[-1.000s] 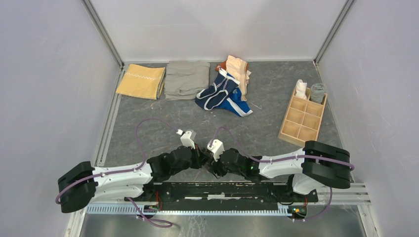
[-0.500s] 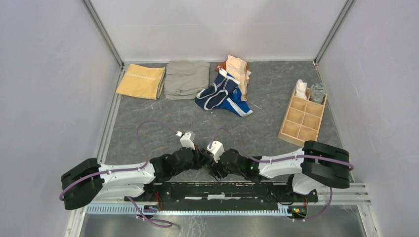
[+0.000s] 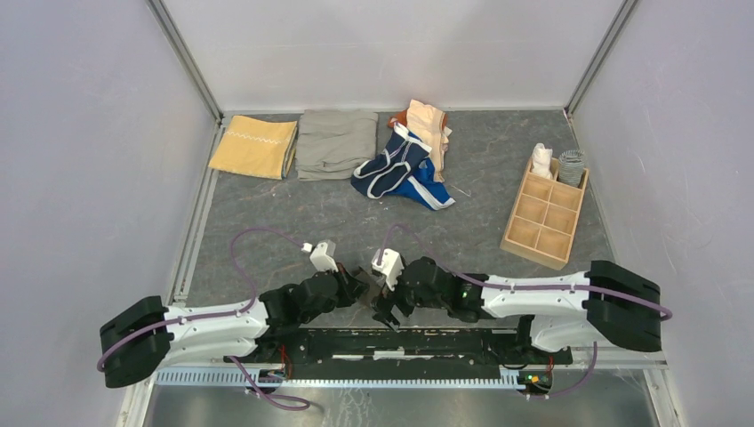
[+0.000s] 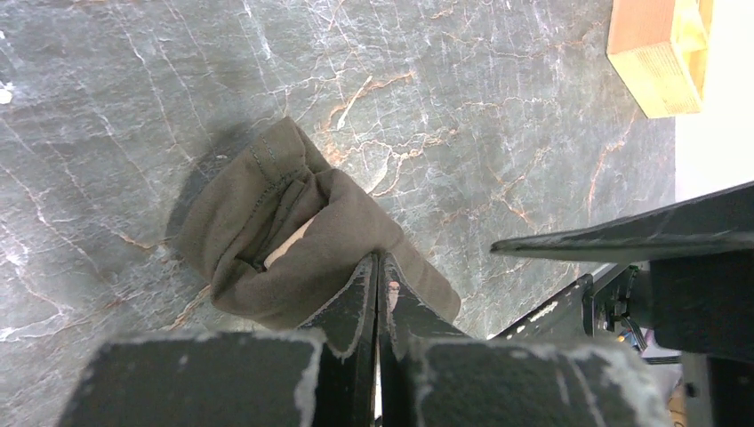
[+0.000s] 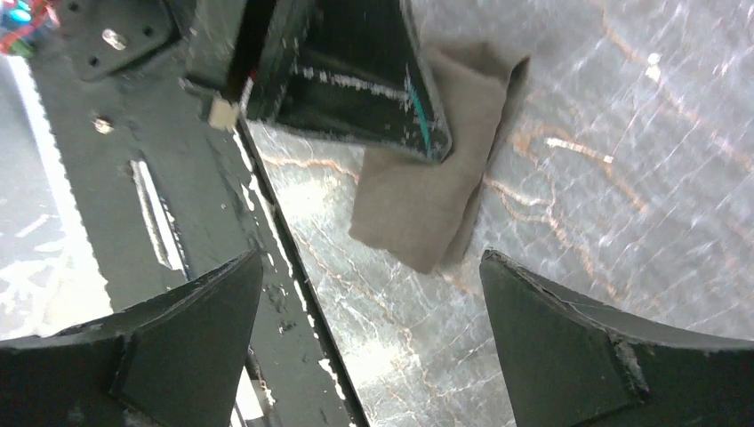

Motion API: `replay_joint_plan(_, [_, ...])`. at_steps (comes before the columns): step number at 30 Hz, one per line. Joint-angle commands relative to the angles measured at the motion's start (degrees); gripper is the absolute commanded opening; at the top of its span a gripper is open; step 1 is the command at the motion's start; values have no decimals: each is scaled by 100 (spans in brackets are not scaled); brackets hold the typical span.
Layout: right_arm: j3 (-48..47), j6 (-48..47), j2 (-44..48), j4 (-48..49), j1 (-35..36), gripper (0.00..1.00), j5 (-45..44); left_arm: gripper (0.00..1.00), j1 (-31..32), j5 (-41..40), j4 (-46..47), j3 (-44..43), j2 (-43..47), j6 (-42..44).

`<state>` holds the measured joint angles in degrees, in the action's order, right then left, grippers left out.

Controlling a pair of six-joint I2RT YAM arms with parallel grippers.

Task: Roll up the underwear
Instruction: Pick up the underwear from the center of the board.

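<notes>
A dark grey-brown underwear (image 4: 293, 231), rolled into a loose bundle with tan showing inside, lies on the grey marbled table. My left gripper (image 4: 378, 260) is shut, its tips pinched into a fold at the bundle's near side. The right wrist view shows the same underwear (image 5: 436, 205) sticking out from under the left gripper's fingers (image 5: 356, 80). My right gripper (image 5: 369, 267) stands wide open just short of the bundle, with only table between its fingers. From above, the left gripper (image 3: 360, 289) and the right gripper (image 3: 384, 307) meet near the arms' bases and hide part of the bundle.
A pile of navy (image 3: 391, 165), bright blue (image 3: 429, 193) and peach (image 3: 429, 124) pieces lies at the back. A mustard-yellow cloth (image 3: 255, 147) and a grey-khaki cloth (image 3: 336, 142) lie folded at the back left. A wooden divider box (image 3: 544, 213) at right holds two rolls (image 3: 541, 160).
My right gripper has opened wide and let go of the bundle. Both arms have shifted a little; the left gripper stays shut on the cloth.
</notes>
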<state>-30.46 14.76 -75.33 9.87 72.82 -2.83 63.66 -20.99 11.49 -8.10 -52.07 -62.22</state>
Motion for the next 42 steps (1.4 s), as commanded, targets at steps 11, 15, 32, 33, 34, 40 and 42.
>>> replay_joint_plan(11, [-1097, -1405, -859, -592, -1842, 98, 3495, 2, -7, -239, -717, 309, 120, -54])
replay_joint_plan(15, [-1371, -1433, -1348, -543, -2083, 98, 3815, 2, -14, -230, -719, 317, 133, -61])
replay_joint_plan(32, [-1929, -2062, -2580, -490, -2273, 94, 4320, 2, -8, -203, -753, 265, 116, -19])
replay_joint_plan(33, [-1965, -2109, -2650, -502, -2279, 94, 4381, 2, -15, -208, -745, 265, 123, -19])
replay_joint_plan(34, [-2004, -2162, -2708, -524, -2276, 93, 4438, 2, -12, -204, -740, 265, 119, -11])
replay_joint_plan(40, [-2043, -2367, -2906, -640, -2296, 86, 4604, 2, -7, -205, -735, 256, 117, 8])
replay_joint_plan(42, [-1994, -2397, -2943, -686, -2300, 80, 4612, 2, -11, -206, -722, 254, 104, 7])
